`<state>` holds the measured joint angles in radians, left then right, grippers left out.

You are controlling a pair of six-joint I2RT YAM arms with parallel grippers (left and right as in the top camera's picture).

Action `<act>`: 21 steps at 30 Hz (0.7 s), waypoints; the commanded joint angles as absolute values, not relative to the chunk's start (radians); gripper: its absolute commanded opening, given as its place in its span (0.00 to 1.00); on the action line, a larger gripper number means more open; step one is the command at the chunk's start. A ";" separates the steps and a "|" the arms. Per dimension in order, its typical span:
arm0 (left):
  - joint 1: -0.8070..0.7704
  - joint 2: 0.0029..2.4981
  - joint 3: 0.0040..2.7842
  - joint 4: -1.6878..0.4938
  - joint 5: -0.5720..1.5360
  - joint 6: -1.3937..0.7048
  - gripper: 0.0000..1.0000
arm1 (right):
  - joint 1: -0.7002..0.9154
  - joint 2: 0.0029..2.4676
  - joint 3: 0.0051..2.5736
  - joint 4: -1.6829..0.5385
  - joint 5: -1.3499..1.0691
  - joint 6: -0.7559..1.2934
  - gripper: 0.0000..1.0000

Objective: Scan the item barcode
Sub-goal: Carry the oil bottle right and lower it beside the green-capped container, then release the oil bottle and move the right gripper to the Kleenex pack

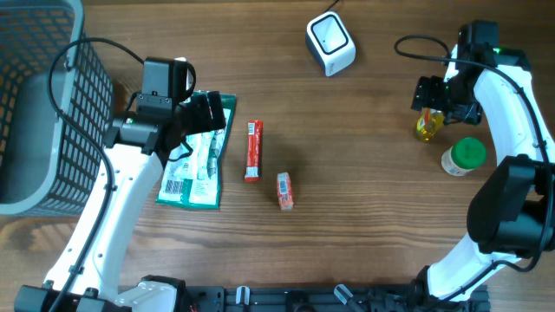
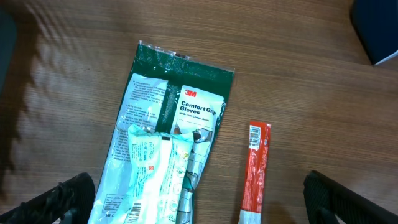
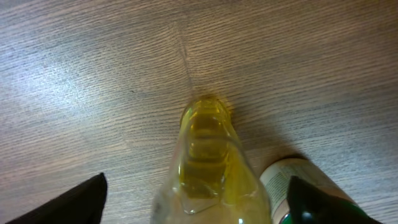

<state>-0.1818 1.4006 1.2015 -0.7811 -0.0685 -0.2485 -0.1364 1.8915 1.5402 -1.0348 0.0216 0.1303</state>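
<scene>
Quick rundown from us on the scanning setup. The white scanner (image 1: 330, 43) sits at about 12 o'clock on the table (image 1: 373, 217), maybe a hair toward 1. The yellow bottle (image 1: 425, 126) is way over at 3 o'clock, well apart from the scanner, and it looks to be standing on the wood. The right gripper (image 3: 198, 198) hangs right over it. In the right wrist view its fingers (image 3: 81, 202) are spread wide with the bottle between them and a gap on both sides, so we'd call that open and not gripping. A green-capped jar (image 1: 464, 157) stands just beside the bottle at its 4 o'clock.

The left gripper (image 1: 206, 111) is at roughly 9 o'clock on the table, hovering over the gloves pack (image 1: 195, 165). Its fingers (image 2: 62, 202) are spread wide too and hold nothing. The pack lies flat, and the wrist view shows the printed label facing up.

A red tube (image 1: 252, 150) lies at 3 o'clock of the pack, near but not touching. A small orange packet (image 1: 284, 190) is at the tube's 4 o'clock. A grey basket (image 1: 52, 104) fills the 9 o'clock edge.
</scene>
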 commanded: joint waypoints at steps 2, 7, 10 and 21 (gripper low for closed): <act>-0.175 1.402 1.205 -0.779 -0.060 -0.247 1.00 | -0.133 1.886 1.551 -1.055 0.029 0.134 0.99; -0.175 1.402 1.205 -0.778 -0.060 -0.247 1.00 | -0.130 1.845 1.721 -1.167 0.077 0.159 0.99; -0.175 1.402 1.205 -0.779 -0.060 -0.247 1.00 | -0.116 1.818 1.832 -1.240 0.077 0.160 0.99; -0.175 1.402 1.205 -0.779 -0.060 -0.247 1.00 | 0.094 1.723 1.902 -1.441 -0.302 0.107 0.88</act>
<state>-0.1818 1.4006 1.2015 -0.7807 -0.0685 -0.2485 0.0223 1.7184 1.9007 -1.4132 -0.1188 0.1253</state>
